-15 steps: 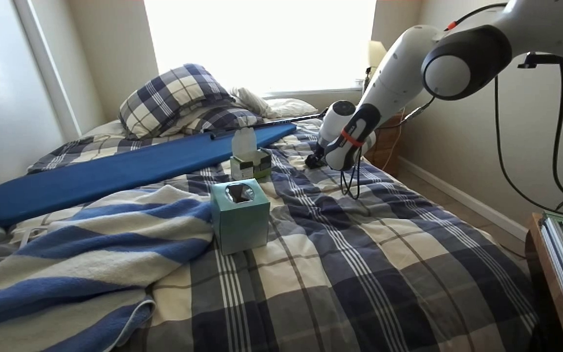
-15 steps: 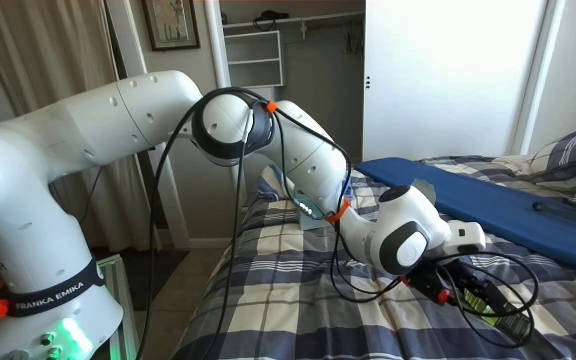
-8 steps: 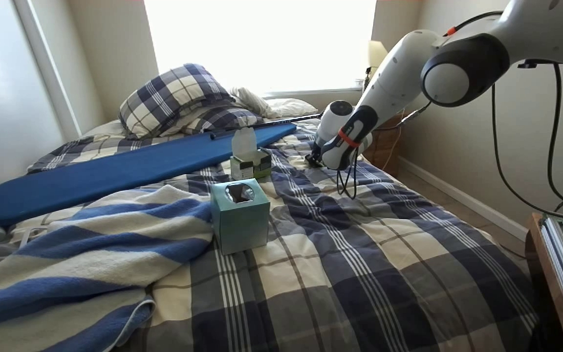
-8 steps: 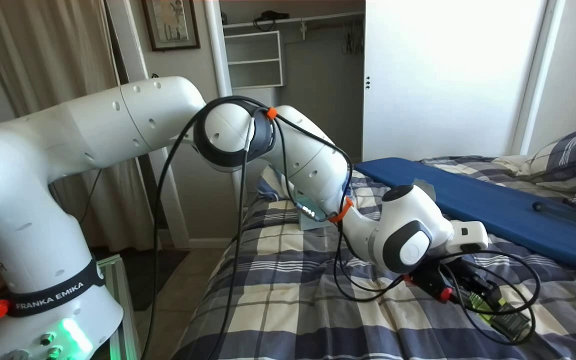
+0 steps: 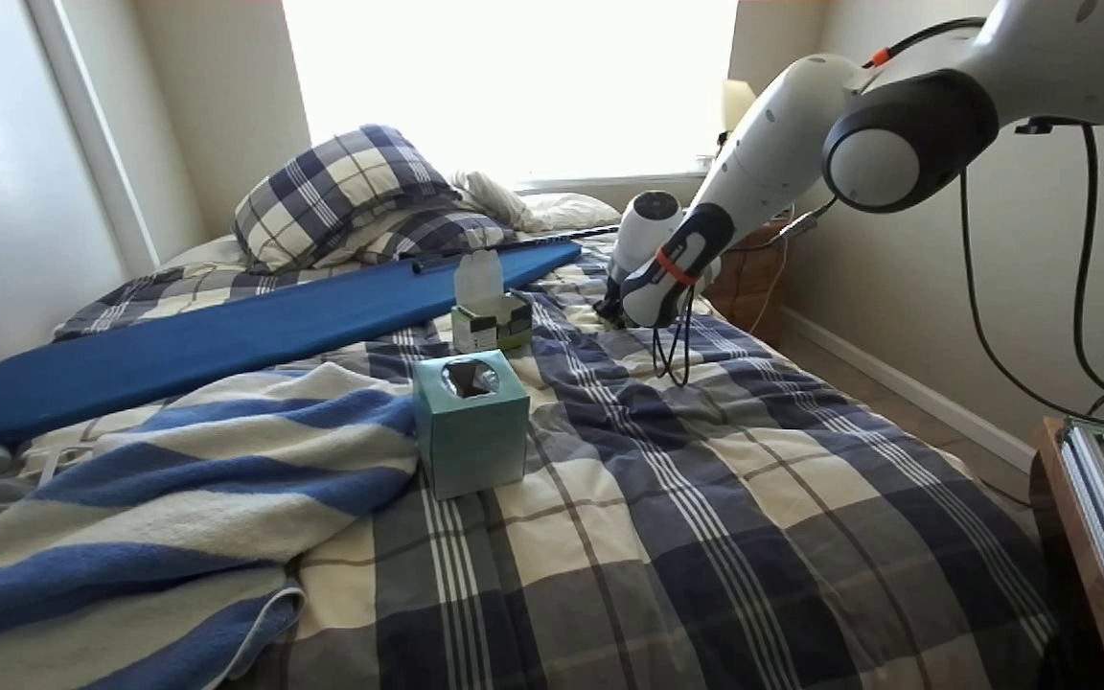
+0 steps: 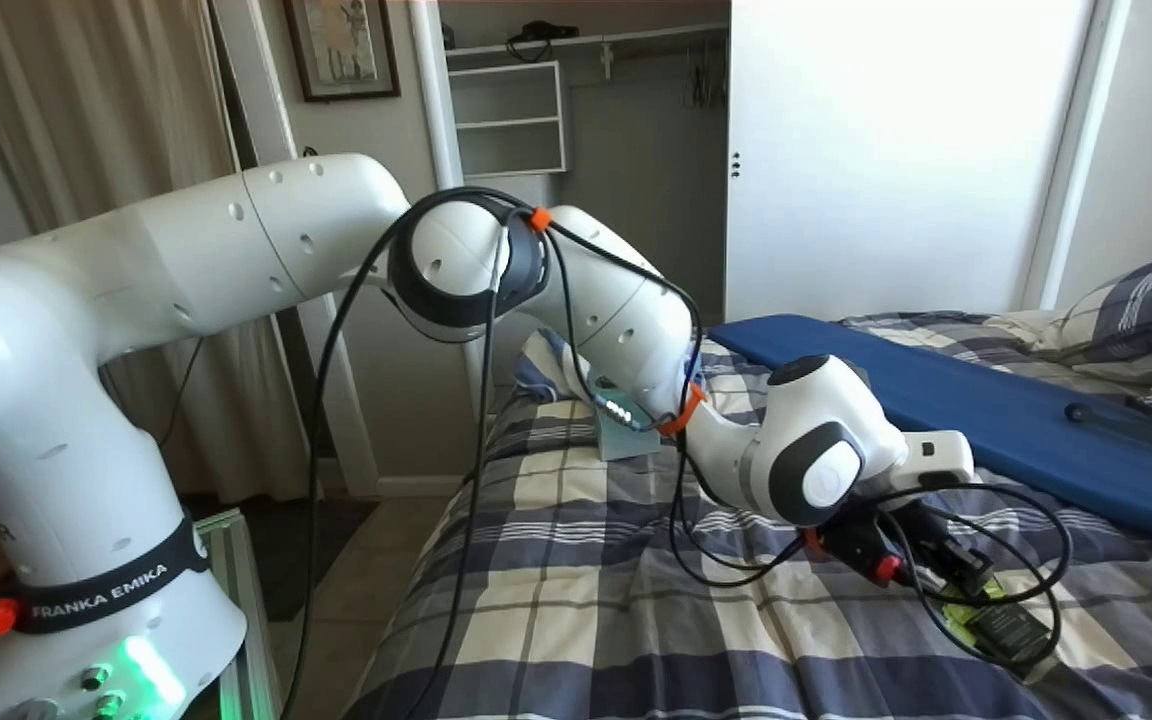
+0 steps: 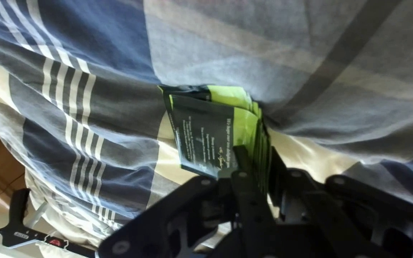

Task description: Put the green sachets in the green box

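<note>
Tissue box on bed (towel alongside), carton behind.

Arm is white, cables black, gripper apparently black.

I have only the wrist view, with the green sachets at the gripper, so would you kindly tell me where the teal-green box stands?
Observer: An exterior view shows the teal-green box on the bed, beside the striped towel.
Operator: Thank you; is its top closed over?
Observer: No, there is a rounded opening in the top.
Operator: And does anything else stand near it?
Observer: Yes, in an exterior view a carton with its pale flap raised stands just beyond it, toward the long blue board.
</note>
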You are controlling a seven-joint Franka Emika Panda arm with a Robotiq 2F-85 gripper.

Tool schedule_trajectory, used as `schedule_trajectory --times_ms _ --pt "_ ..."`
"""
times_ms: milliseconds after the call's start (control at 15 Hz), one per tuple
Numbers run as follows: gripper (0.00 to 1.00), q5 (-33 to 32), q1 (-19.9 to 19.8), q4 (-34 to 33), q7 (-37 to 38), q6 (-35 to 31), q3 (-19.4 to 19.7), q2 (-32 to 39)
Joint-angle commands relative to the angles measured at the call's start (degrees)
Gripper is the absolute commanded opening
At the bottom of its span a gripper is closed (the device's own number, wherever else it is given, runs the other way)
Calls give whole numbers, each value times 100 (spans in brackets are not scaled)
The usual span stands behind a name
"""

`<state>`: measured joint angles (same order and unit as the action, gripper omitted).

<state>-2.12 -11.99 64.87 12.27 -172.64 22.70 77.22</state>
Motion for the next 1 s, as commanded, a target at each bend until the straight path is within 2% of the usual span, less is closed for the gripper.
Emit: schedule_trajectory --times_ms 0,133,267,333,467,733,933 --pt "4 68 206 -57 276 298 221 -45" --pt "4 63 308 86 331 406 243 -255" --pt "4 59 387 329 265 557 98 -635" --pt "4 80 396 464 184 654 -62 -879" --pt "4 223 275 760 -53 1034 -708 -1516" --pt "4 472 193 1144 -66 2033 -1437 -2551" --pt "4 934 -1 1273 -147 2736 -1926 -3106"
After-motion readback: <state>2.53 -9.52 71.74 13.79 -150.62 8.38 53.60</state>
